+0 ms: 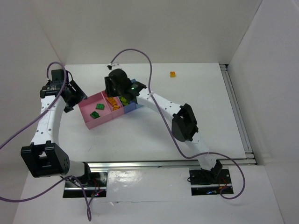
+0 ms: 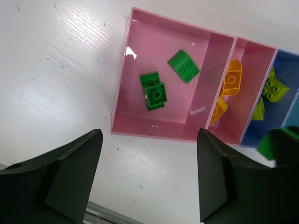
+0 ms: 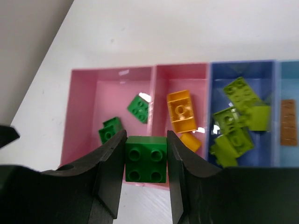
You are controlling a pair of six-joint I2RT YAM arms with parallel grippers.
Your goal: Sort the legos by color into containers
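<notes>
Right gripper (image 3: 145,136): pinches dark green brick (image 3: 145,159) over near wall of pink bin (image 3: 86,93), matching bricks (image 3: 138,108) ahead-left inside. Left gripper (image 2: 149,140): wide open, empty.

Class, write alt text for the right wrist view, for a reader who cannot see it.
The right gripper clamps a dark green four-stud plastic brick above a row of plastic bins. The left pink bin holds two dark green bricks, the next pink bin orange bricks, the blue bin lime-green bricks.
</notes>
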